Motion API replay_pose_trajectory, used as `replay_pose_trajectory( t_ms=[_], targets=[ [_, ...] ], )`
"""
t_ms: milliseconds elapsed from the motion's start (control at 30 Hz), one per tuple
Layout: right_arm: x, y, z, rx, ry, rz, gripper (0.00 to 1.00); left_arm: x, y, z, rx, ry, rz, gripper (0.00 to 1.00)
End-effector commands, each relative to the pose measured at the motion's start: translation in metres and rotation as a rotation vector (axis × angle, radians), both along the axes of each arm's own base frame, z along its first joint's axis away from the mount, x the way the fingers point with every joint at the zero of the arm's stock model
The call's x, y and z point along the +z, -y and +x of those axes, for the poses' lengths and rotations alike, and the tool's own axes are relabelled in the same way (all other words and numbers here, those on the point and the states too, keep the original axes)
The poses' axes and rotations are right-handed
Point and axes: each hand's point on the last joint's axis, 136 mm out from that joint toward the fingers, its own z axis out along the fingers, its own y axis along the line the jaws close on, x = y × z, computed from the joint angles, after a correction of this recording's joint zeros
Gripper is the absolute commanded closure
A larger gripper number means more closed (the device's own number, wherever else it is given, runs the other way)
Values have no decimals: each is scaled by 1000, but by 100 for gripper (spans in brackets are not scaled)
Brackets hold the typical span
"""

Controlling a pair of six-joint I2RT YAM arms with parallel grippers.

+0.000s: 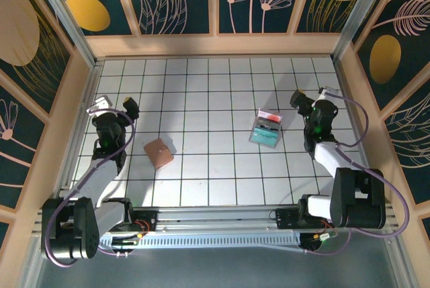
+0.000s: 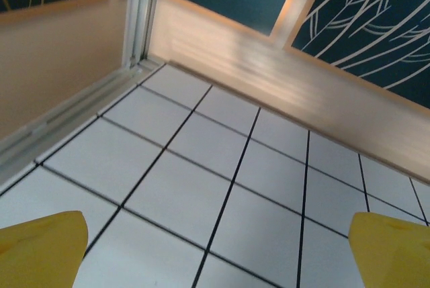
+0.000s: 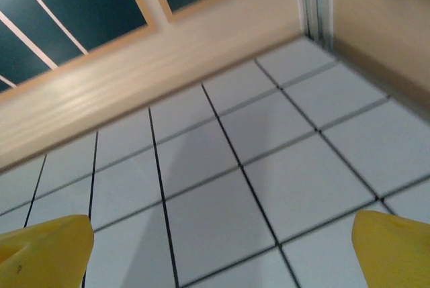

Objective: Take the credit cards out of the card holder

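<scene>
Left fingers (image 2: 41,246): standing wide apart, holding nothing, hovering over bare tiles.
Right fingers (image 3: 44,250): also spread wide and empty, looking down on bare tiles.
Card holder (image 1: 158,153): lying flat and closed on the worktop (image 1: 201,80), skewed to the grid, near the left fingers and well apart from the right ones.
Cards: not showing; the closed cover is hiding them.
Handling, as a judgement: the holder is looking light, thin and soft, so it is likely to slide on the smooth tiles and flex when pinched.
Where to take hold: probably at a free edge of the cover, with the other fingers pinning it.
Teal pack (image 1: 267,128): lying beside the right fingers, not the target.
</scene>
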Motion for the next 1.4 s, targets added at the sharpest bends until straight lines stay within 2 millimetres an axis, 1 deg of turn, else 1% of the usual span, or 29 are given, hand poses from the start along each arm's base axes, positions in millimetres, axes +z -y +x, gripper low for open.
replay_pose_trajectory(
  t_ms=[0,100,233,300,367,433,567,600,733,867,1000,1100,1167,1267,1300,1367],
  targets=[
    [-48,-21,-26,-2,-241,122,4,-18,-4,-20,51,-107,-99,1],
    [-54,-46,-37,47,-284,160,4,-22,6,-31,11,-98,-164,1],
    [-69,-80,-53,100,-361,217,4,-39,16,-44,-11,-105,-272,1],
    [-74,-96,-60,129,-375,229,5,-46,20,-48,-26,-107,-303,1],
    [-79,-108,-65,147,-392,237,5,-48,23,-50,-39,-110,-311,1],
    [-86,-113,-68,147,-412,238,5,-48,25,-49,-50,-113,-313,1],
    [-100,-115,-71,136,-450,243,4,-47,32,-47,-86,-124,-329,1],
    [-101,-117,-71,140,-452,245,4,-50,35,-46,-100,-139,-339,1],
    [-105,-128,-69,173,-457,251,4,-71,53,-53,-135,-283,-340,1],
    [-114,-136,-64,199,-477,252,4,-87,71,-64,-158,-329,-389,1],
    [-116,-149,-52,245,-474,249,7,-91,76,-68,-162,-328,-417,3],
    [-114,-164,-39,294,-464,227,9,-93,76,-69,-165,-353,-399,8],
    [-112,-178,-29,338,-456,200,11,-98,77,-71,-166,-389,-391,12],
    [-114,-199,-16,413,-462,147,13,-107,80,-75,-175,-439,-384,12],
    [-118,-205,-12,437,-473,121,13,-110,81,-76,-176,-452,-384,12],
    [-122,-214,-2,473,-486,66,14,-115,82,-77,-184,-470,-384,11]
  ],
)
